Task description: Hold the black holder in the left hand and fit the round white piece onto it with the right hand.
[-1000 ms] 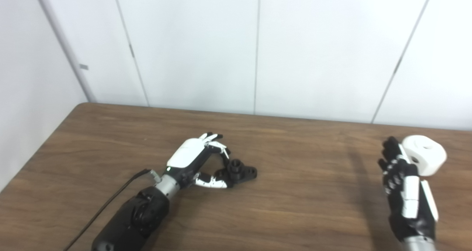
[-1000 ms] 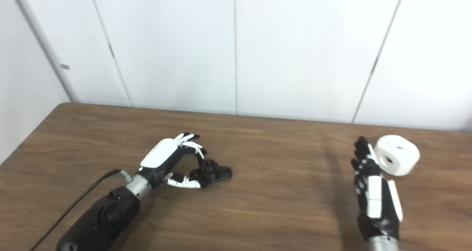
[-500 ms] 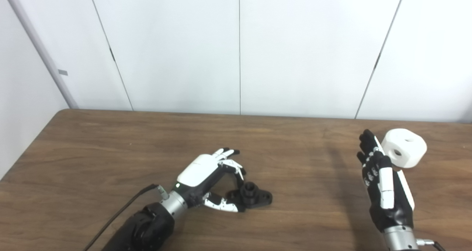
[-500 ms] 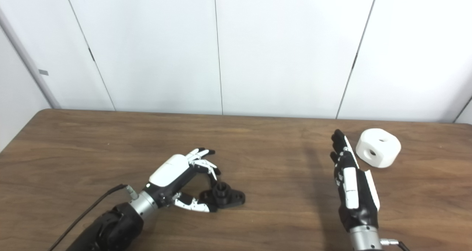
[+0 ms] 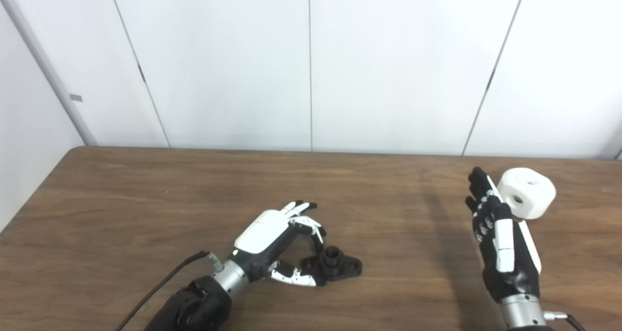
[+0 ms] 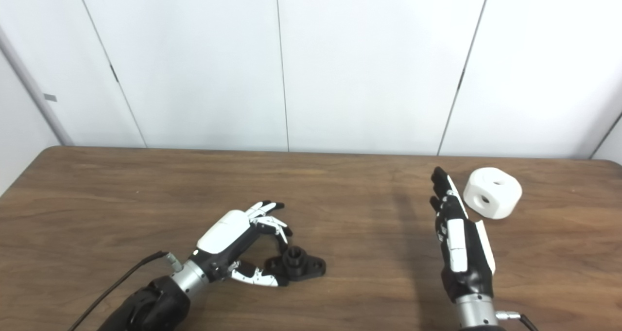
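Observation:
The black holder (image 5: 336, 265) lies flat on the wooden table (image 5: 146, 200), a short round post standing up from its middle. My left hand (image 5: 272, 231) arches over its left end, fingers curled above the post and thumb along the table against the base; the thumb and index finger close on that end, so the hand is holding it. The round white piece (image 5: 528, 192), a thick disc with a hole on top and one in its side, rests at the right rear. My right hand (image 5: 500, 243) stands edge-up just left of it, fingers straight and open, holding nothing.
White wall panels rise behind the table's far edge. A black cable (image 5: 160, 287) runs along my left forearm. Bare wood lies between the two hands.
The camera has swung, shifting the whole picture. Each hand keeps roughly the same place beside its object; the holder and white piece still rest on the table.

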You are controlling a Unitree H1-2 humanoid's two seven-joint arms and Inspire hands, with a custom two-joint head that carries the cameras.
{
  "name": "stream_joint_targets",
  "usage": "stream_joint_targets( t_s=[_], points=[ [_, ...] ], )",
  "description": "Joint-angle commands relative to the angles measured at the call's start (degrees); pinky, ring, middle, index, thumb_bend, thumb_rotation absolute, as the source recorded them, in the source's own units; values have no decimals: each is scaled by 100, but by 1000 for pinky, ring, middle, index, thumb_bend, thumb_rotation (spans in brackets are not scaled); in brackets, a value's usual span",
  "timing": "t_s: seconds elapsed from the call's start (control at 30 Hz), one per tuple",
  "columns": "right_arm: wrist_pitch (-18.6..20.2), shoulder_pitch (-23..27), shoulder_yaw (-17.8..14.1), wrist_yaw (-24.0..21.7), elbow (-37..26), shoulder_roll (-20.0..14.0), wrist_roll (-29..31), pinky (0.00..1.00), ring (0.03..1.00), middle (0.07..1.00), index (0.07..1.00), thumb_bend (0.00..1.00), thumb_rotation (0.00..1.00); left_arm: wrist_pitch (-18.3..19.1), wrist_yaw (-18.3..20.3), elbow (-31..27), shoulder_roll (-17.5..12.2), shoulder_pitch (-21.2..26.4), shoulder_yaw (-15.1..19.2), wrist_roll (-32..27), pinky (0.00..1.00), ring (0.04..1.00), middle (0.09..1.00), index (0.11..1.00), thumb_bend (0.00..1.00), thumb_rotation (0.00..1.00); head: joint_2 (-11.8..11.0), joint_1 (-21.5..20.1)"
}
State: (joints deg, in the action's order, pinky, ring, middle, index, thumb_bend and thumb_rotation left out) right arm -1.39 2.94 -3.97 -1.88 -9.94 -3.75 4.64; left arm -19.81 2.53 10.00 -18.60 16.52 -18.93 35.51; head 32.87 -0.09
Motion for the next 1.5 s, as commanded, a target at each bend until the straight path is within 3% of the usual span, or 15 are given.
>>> stream_joint_targets(
  t_s=[0.0, 0.23, 0.47, 0.77, 0.97, 1.07, 1.17, 1.27, 1.37, 1.47],
  points=[
    [-77, 79, 3, 4, -319, -9, 5, 999, 1000, 964, 932, 612, 1000, 8, -50, -13, -43, 17, 42, 85, 1000, 960, 722, 482, 523, 51, 13, -12],
    [-53, 15, -1, 0, -689, -20, -1, 944, 986, 958, 931, 569, 1000, -5, -75, 101, -113, 20, 51, 185, 1000, 971, 735, 482, 523, 51, 31, -36],
    [-11, -19, -63, 5, -924, -43, 94, 954, 984, 960, 929, 594, 1000, 31, -74, 117, -119, -8, 83, 194, 1000, 996, 758, 483, 523, 50, 34, -107],
    [16, -57, -110, 47, -1022, -34, 129, 968, 986, 955, 921, 597, 1000, 18, -159, 154, -125, 1, 55, 262, 1000, 1000, 856, 483, 523, 49, 43, -163],
    [151, -116, -295, 242, -1214, -39, 40, 946, 972, 937, 901, 543, 980, -44, -143, 215, -138, 12, 51, 210, 1000, 1000, 854, 483, 523, 49, 0, -260],
    [191, -125, -404, 278, -1293, -174, -49, 949, 974, 946, 895, 486, 869, -81, -139, 241, -151, 19, 42, 207, 1000, 1000, 852, 483, 523, 49, -11, -450],
    [228, -114, -549, 321, -1288, -367, -204, 980, 997, 964, 907, 495, 735, -127, -145, 241, -182, 14, 53, 202, 1000, 1000, 853, 483, 523, 49, -15, -702],
    [-68, -87, -731, 425, -1065, -572, -479, 979, 995, 953, 902, 476, 598, -143, -143, 219, -203, -4, 77, 159, 1000, 1000, 851, 483, 523, 49, -34, -848],
    [-333, -55, -874, 621, -817, -775, -1010, 871, 933, 916, 878, 517, 523, -141, -122, 187, -206, -22, 101, 83, 1000, 1000, 846, 483, 522, 48, -47, -890],
    [-249, 15, -1035, 831, -617, -1008, -1464, 887, 931, 908, 855, 560, 446, -166, -113, 188, -198, -33, 118, 20, 1000, 1000, 841, 483, 522, 47, -83, -893]
  ],
)
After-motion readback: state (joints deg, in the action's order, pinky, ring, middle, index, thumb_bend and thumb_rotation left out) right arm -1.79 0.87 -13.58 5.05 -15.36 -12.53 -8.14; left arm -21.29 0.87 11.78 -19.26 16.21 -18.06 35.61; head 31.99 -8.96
